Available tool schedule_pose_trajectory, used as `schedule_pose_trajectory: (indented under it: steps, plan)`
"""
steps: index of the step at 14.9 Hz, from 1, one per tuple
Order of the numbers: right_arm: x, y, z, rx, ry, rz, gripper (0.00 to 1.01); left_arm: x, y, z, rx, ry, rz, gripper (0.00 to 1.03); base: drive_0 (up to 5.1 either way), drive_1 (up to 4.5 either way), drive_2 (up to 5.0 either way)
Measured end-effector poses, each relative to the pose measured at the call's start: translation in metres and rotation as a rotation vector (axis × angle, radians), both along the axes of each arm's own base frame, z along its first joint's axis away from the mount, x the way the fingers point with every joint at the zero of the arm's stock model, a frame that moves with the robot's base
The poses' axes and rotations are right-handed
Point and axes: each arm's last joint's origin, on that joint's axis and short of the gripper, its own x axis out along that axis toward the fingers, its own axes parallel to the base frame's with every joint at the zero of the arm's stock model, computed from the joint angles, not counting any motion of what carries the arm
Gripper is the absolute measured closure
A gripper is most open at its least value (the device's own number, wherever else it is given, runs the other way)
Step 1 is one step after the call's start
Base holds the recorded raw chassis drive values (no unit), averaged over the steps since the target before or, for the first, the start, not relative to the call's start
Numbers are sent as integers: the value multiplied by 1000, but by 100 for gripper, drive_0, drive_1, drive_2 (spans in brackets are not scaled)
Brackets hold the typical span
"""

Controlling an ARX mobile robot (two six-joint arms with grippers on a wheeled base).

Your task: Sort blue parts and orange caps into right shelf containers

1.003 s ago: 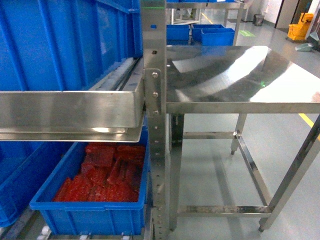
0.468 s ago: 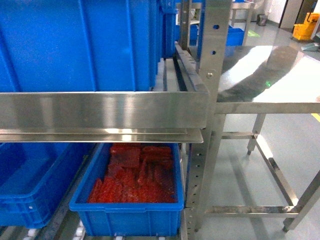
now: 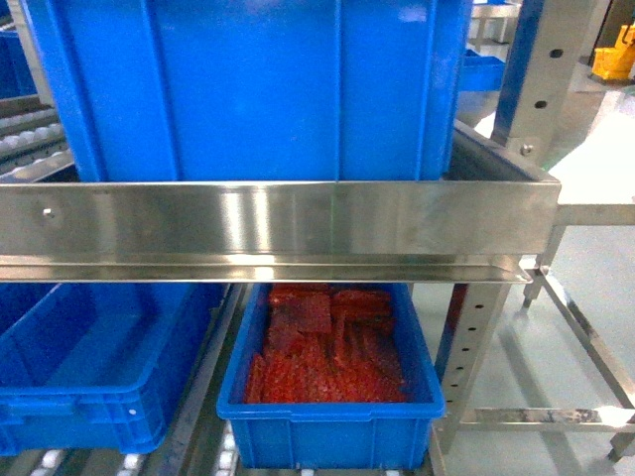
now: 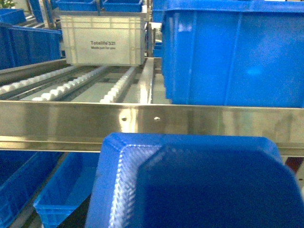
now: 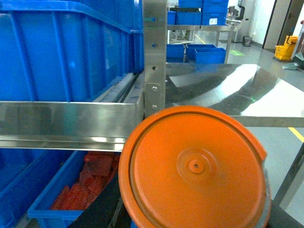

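Compared with the earlier head frames, the whole scene is shifted to the right: the steel table [image 3: 595,203] that filled the right half is now reduced to a sliver at the right edge, and a large blue bin [image 3: 248,89] on the upper level of the shelf [image 3: 278,223] is now centred. Below the shelf's front rail, a smaller blue container [image 3: 332,436] filled with red pieces [image 3: 322,347] is seen, with another blue bin [image 3: 89,377] just beside it on the left. White rollers [image 4: 71,85] between metal rails are shown in the left wrist view, with a pale grey crate [image 4: 104,40] set at their far end. In that same view, a blue tray-like part [image 4: 194,183] fills the lower foreground, close to the camera. In the right wrist view, a round orange cap [image 5: 194,168] is seen close to the lens, in front of the shelf upright and the table. The fingers of both grippers are part-open, and these two items are most likely gripped. A yellow mop bucket [image 5: 285,50] is visible far off on the floor.
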Motion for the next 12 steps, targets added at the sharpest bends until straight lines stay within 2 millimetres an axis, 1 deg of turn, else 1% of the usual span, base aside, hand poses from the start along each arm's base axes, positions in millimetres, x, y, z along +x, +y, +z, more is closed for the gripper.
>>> schedule_pose_trajectory:
  steps: [12]
  plan:
    - [0, 0, 0, 0, -3, 0, 58, 0, 0, 0, 0, 0, 3, 61, -505, 241, 241]
